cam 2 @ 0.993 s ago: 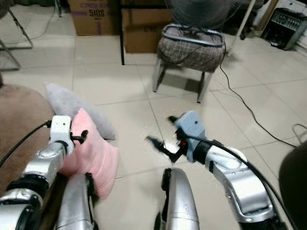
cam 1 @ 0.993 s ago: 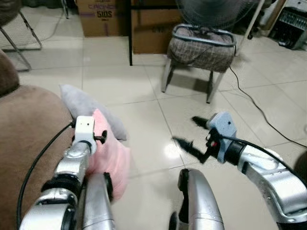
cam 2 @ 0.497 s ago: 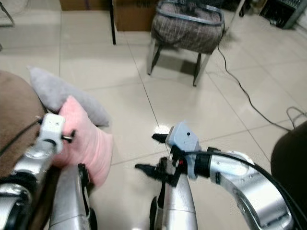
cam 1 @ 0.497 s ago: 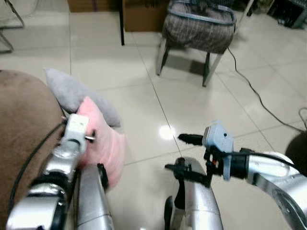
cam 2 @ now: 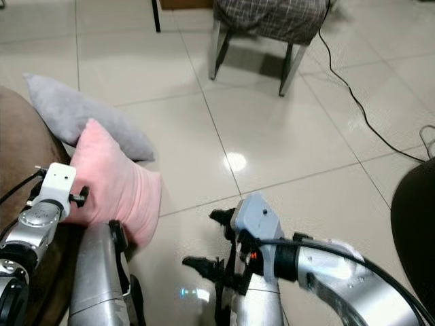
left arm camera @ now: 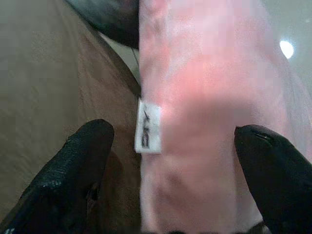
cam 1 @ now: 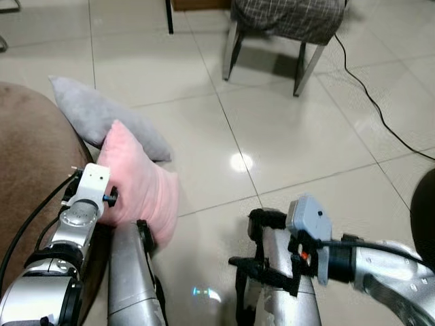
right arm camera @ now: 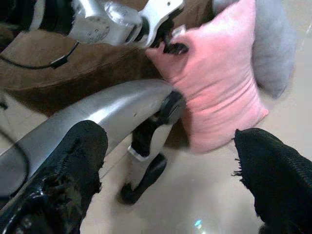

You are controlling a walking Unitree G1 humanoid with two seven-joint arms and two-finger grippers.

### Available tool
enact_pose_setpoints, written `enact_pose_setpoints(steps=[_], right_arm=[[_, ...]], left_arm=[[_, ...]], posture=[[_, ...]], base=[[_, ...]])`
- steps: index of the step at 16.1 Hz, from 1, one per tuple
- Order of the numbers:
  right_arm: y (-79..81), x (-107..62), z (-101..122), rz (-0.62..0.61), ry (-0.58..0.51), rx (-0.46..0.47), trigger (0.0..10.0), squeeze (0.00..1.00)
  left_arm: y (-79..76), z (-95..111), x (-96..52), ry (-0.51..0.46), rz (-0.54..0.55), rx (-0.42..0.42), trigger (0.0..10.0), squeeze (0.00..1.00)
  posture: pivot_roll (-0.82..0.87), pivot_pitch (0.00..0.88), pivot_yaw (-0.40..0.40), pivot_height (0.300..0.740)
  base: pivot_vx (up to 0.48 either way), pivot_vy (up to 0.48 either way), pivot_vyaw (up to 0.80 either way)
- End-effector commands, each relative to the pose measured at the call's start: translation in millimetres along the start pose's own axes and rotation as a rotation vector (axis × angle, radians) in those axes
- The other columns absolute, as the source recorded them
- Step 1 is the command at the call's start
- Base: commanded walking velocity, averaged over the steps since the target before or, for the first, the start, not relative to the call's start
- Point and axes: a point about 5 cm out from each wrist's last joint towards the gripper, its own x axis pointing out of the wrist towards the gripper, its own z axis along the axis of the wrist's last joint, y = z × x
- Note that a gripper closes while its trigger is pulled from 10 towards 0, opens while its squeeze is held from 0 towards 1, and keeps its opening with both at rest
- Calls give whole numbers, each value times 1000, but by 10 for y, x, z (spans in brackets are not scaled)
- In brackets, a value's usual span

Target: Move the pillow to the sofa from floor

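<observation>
The pink pillow stands on the tiled floor and leans against the brown sofa on my left. Its white label faces the sofa side. My left gripper is open, with the pillow's edge between its two fingers; one finger lies on the sofa side, the other over the pillow's far face. My right gripper hangs open low over the floor, in front of my right leg, apart from the pillow.
A grey pillow lies behind the pink one against the sofa. A metal chair with a checked cushion stands ahead, and a black cable runs across the tiles on the right. My silver legs are below.
The camera has tilted down and closer to the floor. My right gripper has dropped lower and drawn back toward my leg. The left gripper stays at the pink pillow.
</observation>
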Motion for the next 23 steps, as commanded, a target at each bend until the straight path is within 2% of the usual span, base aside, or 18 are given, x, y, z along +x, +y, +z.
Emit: enact_pose_setpoints(steps=[1, 4, 6, 9, 10, 11, 12, 13, 18, 23], right_arm=[[50, -76, 7, 5, 13, 7, 10000, 0], [59, -167, -2, 5, 48, 13, 10000, 0], [55, -219, -20, 14, 67, 23, 10000, 0], [90, -220, -20, 30, 73, 27, 10000, 0], [105, -201, -14, 34, 72, 29, 10000, 0], [106, -198, -12, 35, 72, 30, 10000, 0], [109, -189, -6, 36, 70, 32, 10000, 0], [109, -179, -1, 36, 68, 33, 10000, 0], [100, -162, -27, 11, 85, 39, 10000, 0], [43, -207, -159, -16, 100, 52, 10000, 0]], left_arm=[[25, -187, -39, 67, 28, -15, 10000, 0], [6, -332, -78, 114, 32, -20, 10000, 0], [-85, -467, -120, 158, -37, -21, 10000, 0], [-122, -546, -148, 190, -88, -24, 10000, 0], [-99, -564, -155, 195, -88, -19, 4667, 0], [-92, -565, -155, 195, -89, -21, 4667, 0], [-71, -562, -154, 195, -87, -17, 2549, 0], [-48, -560, -152, 196, -82, -11, 0, 0], [-31, -586, -163, 203, -89, -3, 0, 0], [-25, -673, -200, 220, -91, -13, 0, 0]], posture=[[-193, 302, -81, 490], [-230, 308, -122, 490], [-232, 303, -142, 490], [-229, 295, -148, 490], [-227, 298, -148, 490], [-227, 298, -148, 490], [-227, 300, -145, 490], [-226, 300, -142, 490], [-215, 297, -125, 490], [-203, 279, -110, 490]], base=[[0, 0, 0], [0, 0, 0], [0, 0, 0], [0, 0, 0], [0, 0, 0], [0, 0, 0], [0, 0, 0], [0, 0, 0], [0, 0, 0], [0, 0, 0]])
